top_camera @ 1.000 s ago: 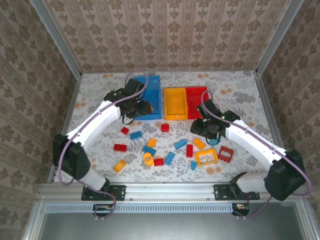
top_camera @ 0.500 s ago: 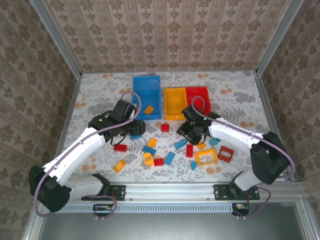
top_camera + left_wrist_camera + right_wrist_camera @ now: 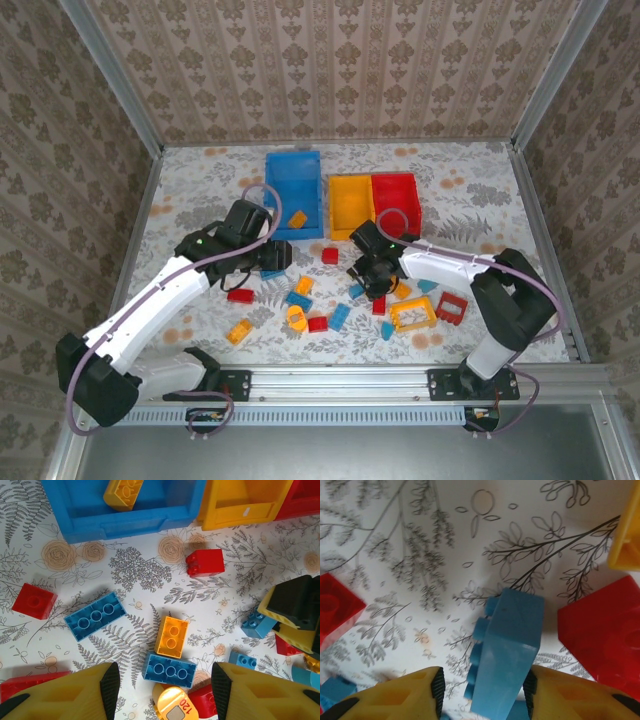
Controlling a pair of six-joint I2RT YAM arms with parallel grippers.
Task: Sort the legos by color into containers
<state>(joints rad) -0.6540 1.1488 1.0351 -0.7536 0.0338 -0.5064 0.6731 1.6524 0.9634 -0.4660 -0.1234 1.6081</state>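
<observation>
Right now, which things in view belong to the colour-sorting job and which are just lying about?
Job: blue plastic bin, yellow plastic bin, red plastic bin, orange plastic brick inside the blue bin, loose red, blue and orange plastic bricks on the table.
Not the job: floral table cover, aluminium rail at the near edge, patterned wall panels.

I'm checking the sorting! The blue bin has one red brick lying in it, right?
Not quite: the one brick lying in the blue bin is orange-yellow, not red. The left wrist view shows it clearly.
</observation>
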